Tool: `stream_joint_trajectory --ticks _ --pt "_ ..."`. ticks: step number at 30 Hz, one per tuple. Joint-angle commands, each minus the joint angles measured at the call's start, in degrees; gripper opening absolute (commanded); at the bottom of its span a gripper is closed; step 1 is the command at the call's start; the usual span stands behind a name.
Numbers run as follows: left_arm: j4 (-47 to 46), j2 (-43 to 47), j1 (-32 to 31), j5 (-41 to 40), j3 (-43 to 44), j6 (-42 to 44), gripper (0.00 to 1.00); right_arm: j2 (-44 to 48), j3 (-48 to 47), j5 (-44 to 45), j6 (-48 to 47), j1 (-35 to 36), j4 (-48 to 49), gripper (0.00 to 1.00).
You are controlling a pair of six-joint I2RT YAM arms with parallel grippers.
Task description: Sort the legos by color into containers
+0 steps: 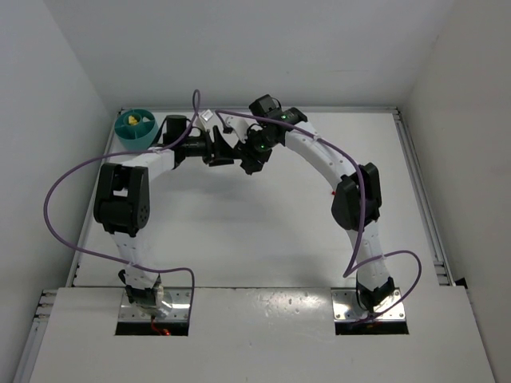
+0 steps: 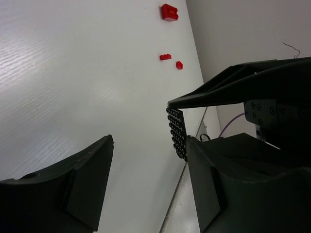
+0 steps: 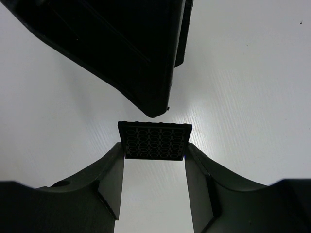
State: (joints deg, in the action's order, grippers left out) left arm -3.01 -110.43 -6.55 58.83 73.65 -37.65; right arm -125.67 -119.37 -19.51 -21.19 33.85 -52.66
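Clamps black studded plate (image 3: pixel 154 141) by opposite edges in right gripper (image 3: pixel 154 151), left gripper (image 2: pixel 149 141) agape at 12 o'clock (likely light, stiff, slick).

My count: five lego pieces, one bowl.
Three red lego bricks (image 2: pixel 169 12) (image 2: pixel 165 57) (image 2: pixel 179 65) lie ahead of my left gripper (image 2: pixel 149 145), past its fingertips; one black studded plate (image 3: pixel 154 141) sits between the fingers of my right gripper (image 3: pixel 154 151); one teal bowl (image 1: pixel 137 140) holds one yellow piece (image 1: pixel 132 121).
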Motion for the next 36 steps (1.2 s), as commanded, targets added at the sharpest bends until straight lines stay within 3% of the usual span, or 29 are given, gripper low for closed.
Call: stream_joint_trajectory --ticks 1,7,22,32,36 --pt "-0.9 3.4 0.5 3.5 -0.3 1.3 0.67 1.0 -0.2 0.1 0.1 0.2 1.3 0.22" --pt "-1.4 2.9 0.0 7.3 0.8 1.3 0.64 -0.1 -1.9 0.1 0.1 0.2 1.3 0.22" --pt "1.5 0.6 -1.6 7.8 3.2 3.5 0.58 -1.7 -5.2 0.6 0.1 1.2 1.9 0.22" --pt "2.6 0.0 -1.6 6.7 3.2 4.0 0.33 -1.7 -5.7 0.6 0.1 1.8 1.9 0.22" --pt "3.2 -0.5 -1.6 6.1 3.2 4.0 0.17 -1.7 -5.7 0.6 0.1 1.8 2.4 0.22"
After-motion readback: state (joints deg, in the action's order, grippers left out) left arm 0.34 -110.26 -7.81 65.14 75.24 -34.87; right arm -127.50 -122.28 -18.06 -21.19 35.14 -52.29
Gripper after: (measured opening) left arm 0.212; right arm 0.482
